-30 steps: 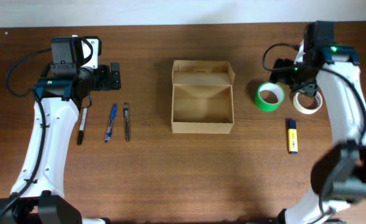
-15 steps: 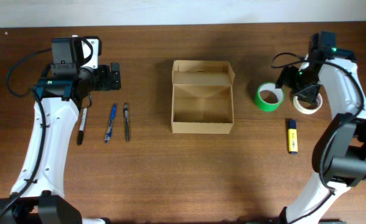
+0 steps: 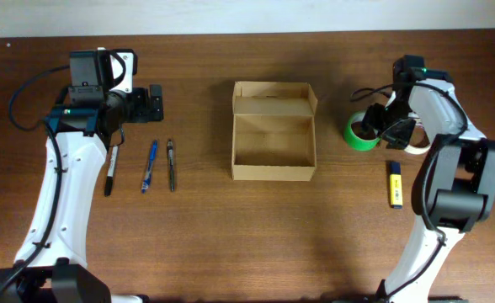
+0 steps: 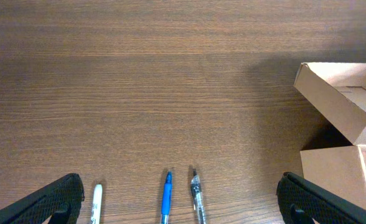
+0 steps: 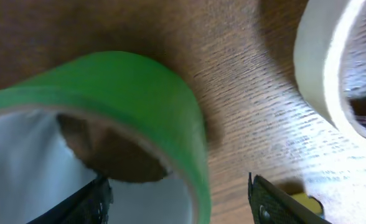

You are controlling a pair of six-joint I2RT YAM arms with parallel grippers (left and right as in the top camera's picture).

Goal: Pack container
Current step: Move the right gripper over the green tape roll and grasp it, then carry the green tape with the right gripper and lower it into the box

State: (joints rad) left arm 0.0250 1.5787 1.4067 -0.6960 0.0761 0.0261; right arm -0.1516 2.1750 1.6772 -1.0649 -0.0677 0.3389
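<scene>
The container (image 3: 274, 174) is an open tan cardboard box in the middle of the table, flap lid standing at its far side, nothing showing inside. Its corner shows in the left wrist view (image 4: 332, 99). A green tape roll (image 3: 359, 135) lies flat to its right. My right gripper (image 3: 380, 128) is open and low at this roll. In the right wrist view the green roll's wall (image 5: 127, 87) runs between the two fingers (image 5: 180, 199), one inside the ring, one outside. My left gripper (image 3: 155, 103) is open and empty at the far left (image 4: 180, 202).
A white tape roll (image 3: 417, 145) (image 5: 323, 68) lies just right of the green one. A yellow highlighter (image 3: 395, 183) (image 5: 304, 199) lies nearer the front. A white marker (image 3: 110, 171) (image 4: 96, 199), blue pen (image 3: 150, 166) (image 4: 167, 199) and clear pen (image 3: 171, 165) (image 4: 197, 198) lie left of the box.
My right gripper has moved down onto the green roll. The left arm has not moved.
</scene>
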